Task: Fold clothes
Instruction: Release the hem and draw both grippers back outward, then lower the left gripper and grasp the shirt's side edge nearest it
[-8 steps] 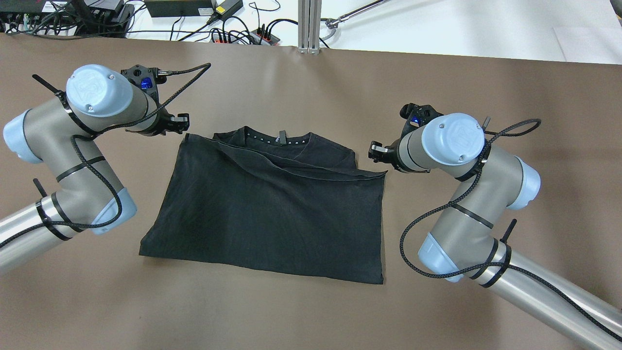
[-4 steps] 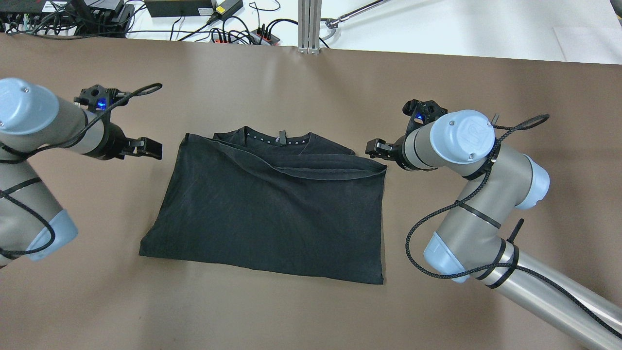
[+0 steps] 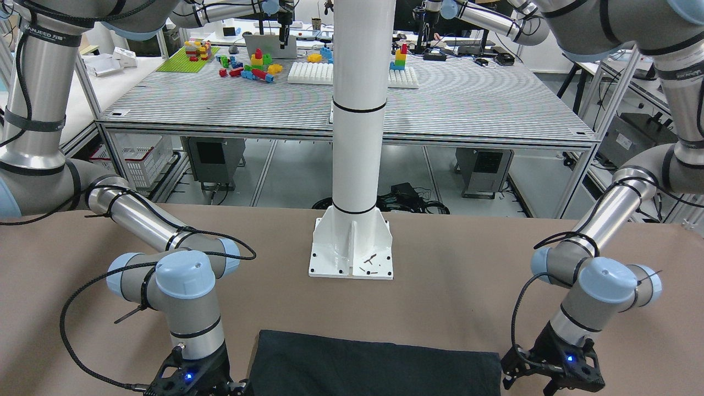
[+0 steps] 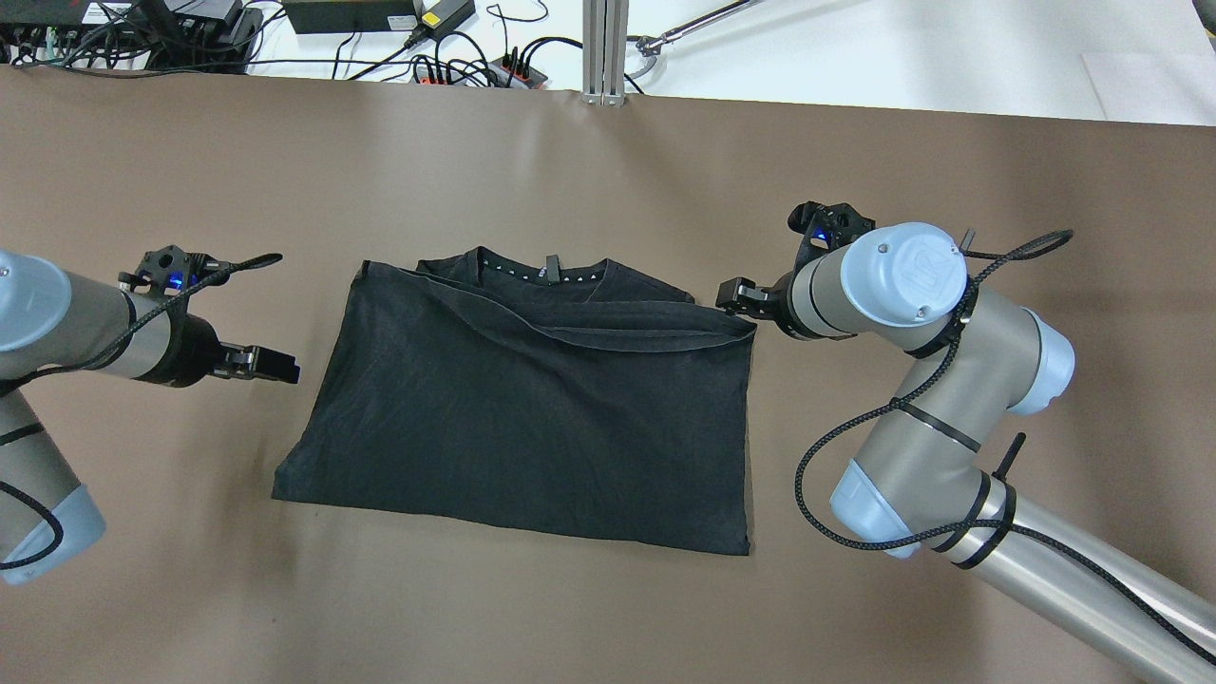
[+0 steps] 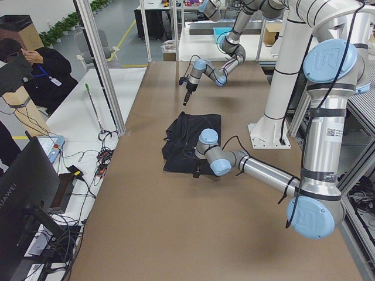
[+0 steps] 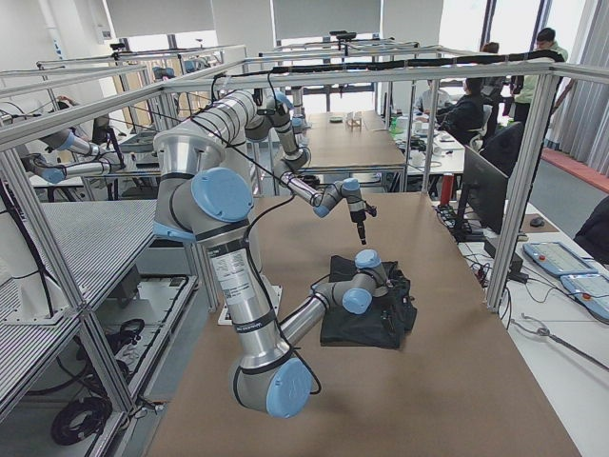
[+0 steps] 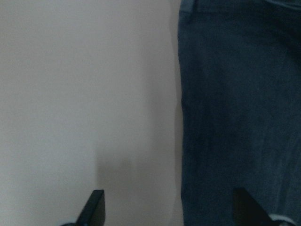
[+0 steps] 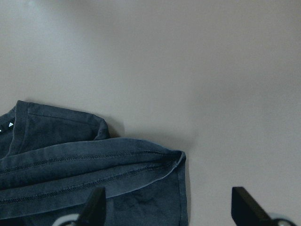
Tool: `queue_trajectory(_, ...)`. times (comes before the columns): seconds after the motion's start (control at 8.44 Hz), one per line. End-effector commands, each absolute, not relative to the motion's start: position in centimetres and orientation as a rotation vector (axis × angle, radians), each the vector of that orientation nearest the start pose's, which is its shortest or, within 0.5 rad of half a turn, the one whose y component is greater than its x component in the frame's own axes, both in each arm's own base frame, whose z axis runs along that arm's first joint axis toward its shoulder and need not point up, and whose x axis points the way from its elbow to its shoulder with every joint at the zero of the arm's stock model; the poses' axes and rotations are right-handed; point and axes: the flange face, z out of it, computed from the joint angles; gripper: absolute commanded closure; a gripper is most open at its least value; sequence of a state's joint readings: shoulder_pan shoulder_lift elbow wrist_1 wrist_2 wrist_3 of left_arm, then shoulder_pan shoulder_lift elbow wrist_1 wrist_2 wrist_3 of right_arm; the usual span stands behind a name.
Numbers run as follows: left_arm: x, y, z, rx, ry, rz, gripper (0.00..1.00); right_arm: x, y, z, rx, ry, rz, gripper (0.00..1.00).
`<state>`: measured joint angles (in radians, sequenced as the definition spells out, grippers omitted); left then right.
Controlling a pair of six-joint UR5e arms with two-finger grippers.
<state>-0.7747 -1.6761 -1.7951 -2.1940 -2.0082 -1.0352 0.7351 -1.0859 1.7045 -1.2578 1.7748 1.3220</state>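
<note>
The black cloth (image 4: pixel 532 399) lies folded on the brown table, its near half laid over the collar part, with the fold's hem running toward the far right corner. It also shows in the front view (image 3: pixel 374 368). My left gripper (image 4: pixel 271 364) is open and empty, low beside the cloth's left edge. In the left wrist view that edge (image 7: pixel 181 103) runs between the fingertips (image 7: pixel 96 209). My right gripper (image 4: pixel 736 296) is open and empty, just off the cloth's far right corner (image 8: pixel 178 157).
The white pillar's base plate (image 3: pixel 352 247) stands on the table behind the cloth. Cables and power strips (image 4: pixel 456 66) and an aluminium post (image 4: pixel 603 47) sit at the far edge. A person (image 5: pixel 29 64) stands beyond the table's far side.
My left gripper has moved from the cloth's far left corner outward and toward the near side, along the left edge. The right gripper has barely shifted. The cloth's far hem has sagged open toward the right; the rest has not moved.
</note>
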Motion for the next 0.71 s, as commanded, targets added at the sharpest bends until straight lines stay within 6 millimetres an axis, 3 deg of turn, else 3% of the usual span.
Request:
queue_trajectory(0.0,36.1,-40.8,43.8,0.209,1.036,0.053,0.05,-41.4,-52.0,29.0,0.273,-0.911,0.349,0.06)
queue_trajectory(0.24,37.4,-39.5,44.0,0.183,1.056,0.046,0.06,-41.4,-52.0,29.3,0.272,-0.906,0.351,0.06)
queue_trajectory(0.59,38.2,-38.8,44.0,0.175,1.055,0.060,0.16,-41.5,-52.0,29.2,0.277,-0.916,0.348,0.06)
